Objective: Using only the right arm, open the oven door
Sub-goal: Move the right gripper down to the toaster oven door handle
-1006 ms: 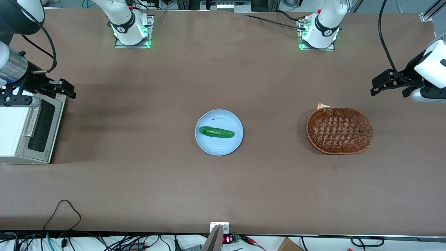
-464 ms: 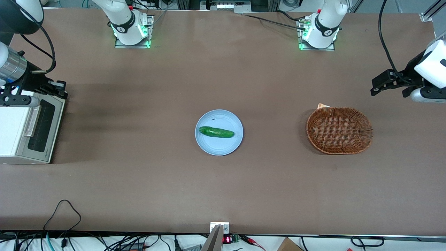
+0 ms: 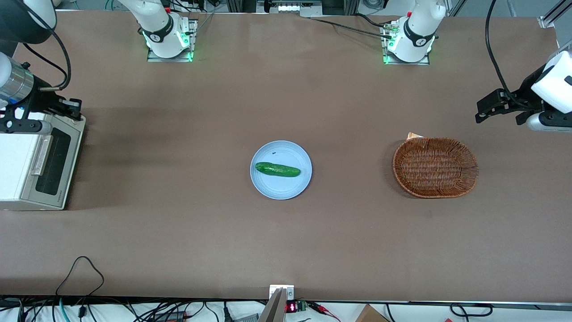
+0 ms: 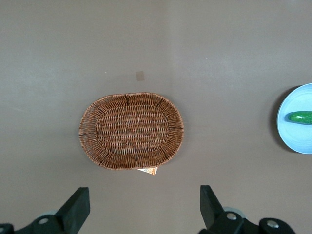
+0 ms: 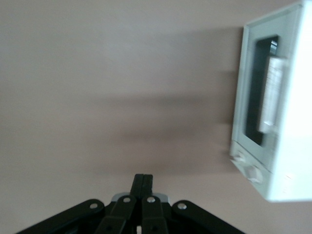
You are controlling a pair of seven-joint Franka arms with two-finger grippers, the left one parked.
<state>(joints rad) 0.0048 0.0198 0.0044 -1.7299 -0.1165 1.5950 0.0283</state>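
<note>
Your right arm [image 3: 15, 85] is the only one near the job: its gripper [image 3: 73, 107] hangs above the oven's top corner, at the end of the oven farther from the front camera, and touches nothing. In the wrist view the gripper's two fingers [image 5: 143, 187] lie pressed together, clamped on nothing. The oven door [image 3: 53, 163] is shut flat against the white oven [image 3: 15, 167], which stands at the working arm's end of the table; the door faces the table's middle, toward the blue plate [image 3: 280, 188] with the cucumber [image 3: 277, 169]. Watch the silver bar handle [image 3: 41, 155]: its long axis runs along the door's upper edge, from nearer the front camera to farther from it. From where the gripper hangs, that handle lies nearer the front camera and lower. You will likely need the fingers parted and turned across that long axis before they come down over the bar.
</note>
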